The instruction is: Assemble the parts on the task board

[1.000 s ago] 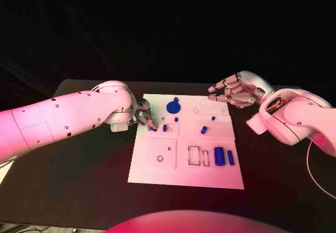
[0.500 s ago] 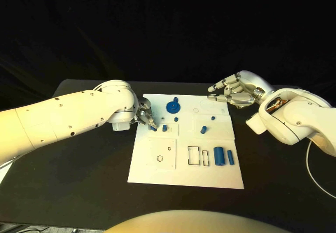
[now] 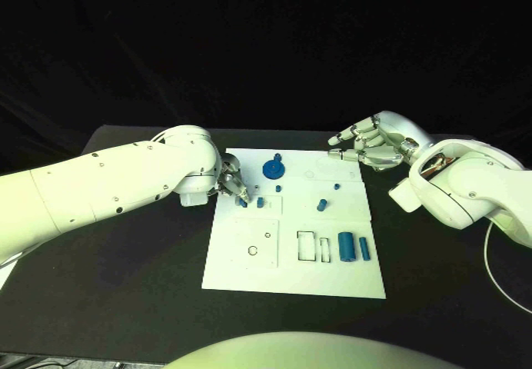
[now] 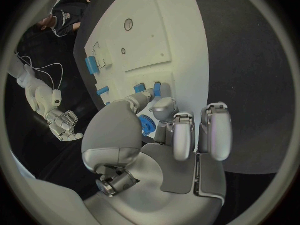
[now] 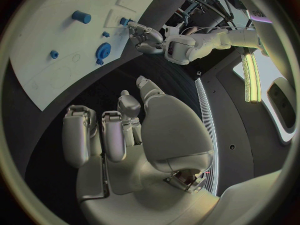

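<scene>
The white task board [image 3: 290,269] lies in the middle of the black table. My left hand [image 3: 230,184] is at the board's left edge, thumb and a finger pinching a small blue peg [image 3: 242,203] [image 4: 157,89] that stands on the board. A second peg [image 3: 261,203] [image 4: 139,88] stands just beside it. A blue gear [image 3: 274,167] [image 5: 103,50] sits near the far edge. Another peg [image 3: 323,205] and two blue cylinders [image 3: 354,247] lie on the right half. My right hand [image 3: 371,146] hovers over the far right corner, fingers apart, holding nothing.
Outlined recesses [image 3: 311,246] and a square plate with a small hole [image 3: 254,250] mark the board's near half. Bare black table [image 3: 133,292] lies on both sides of the board. A white cable [image 3: 493,265] runs along the right edge.
</scene>
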`<state>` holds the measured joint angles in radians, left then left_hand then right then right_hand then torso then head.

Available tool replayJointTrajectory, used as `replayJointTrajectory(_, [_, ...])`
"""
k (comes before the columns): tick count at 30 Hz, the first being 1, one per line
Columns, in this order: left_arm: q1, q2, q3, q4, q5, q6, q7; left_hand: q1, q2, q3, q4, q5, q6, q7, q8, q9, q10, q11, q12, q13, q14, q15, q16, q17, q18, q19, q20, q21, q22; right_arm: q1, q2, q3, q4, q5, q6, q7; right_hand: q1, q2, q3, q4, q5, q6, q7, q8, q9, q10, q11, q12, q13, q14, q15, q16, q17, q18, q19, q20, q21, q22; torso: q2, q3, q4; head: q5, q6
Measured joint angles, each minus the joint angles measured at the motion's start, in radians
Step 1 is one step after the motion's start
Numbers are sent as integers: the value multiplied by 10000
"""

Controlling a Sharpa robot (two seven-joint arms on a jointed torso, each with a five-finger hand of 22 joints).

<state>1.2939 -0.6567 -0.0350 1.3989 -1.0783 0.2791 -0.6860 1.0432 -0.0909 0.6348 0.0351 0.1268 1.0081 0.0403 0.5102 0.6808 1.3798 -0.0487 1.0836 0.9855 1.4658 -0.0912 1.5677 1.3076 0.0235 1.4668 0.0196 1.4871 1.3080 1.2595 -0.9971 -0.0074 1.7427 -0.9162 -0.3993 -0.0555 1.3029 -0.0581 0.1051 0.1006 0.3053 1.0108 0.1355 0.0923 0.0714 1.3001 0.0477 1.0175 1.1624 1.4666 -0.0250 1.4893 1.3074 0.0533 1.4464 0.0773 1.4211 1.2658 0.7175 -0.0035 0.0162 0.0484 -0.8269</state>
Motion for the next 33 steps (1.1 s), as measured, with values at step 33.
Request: replayJointTrajectory(33, [-99, -236, -1, -12, -17, -632, -51, -1357, -356, -4275, 2097, -482, 637, -285, -242, -366, 123, -54, 48, 191, -1, -71, 0, -2, 0, 0, -71, 117, -3, 0, 4, 0, -8, 5, 5, 6, -79, 79, -57, 57, 0, 0, 0, -39, 0, 0, 0, -40, -75, 0, 0, -119, 6, -1, -73, -1, -119, -179, -3, -14, 2, -66, 37])
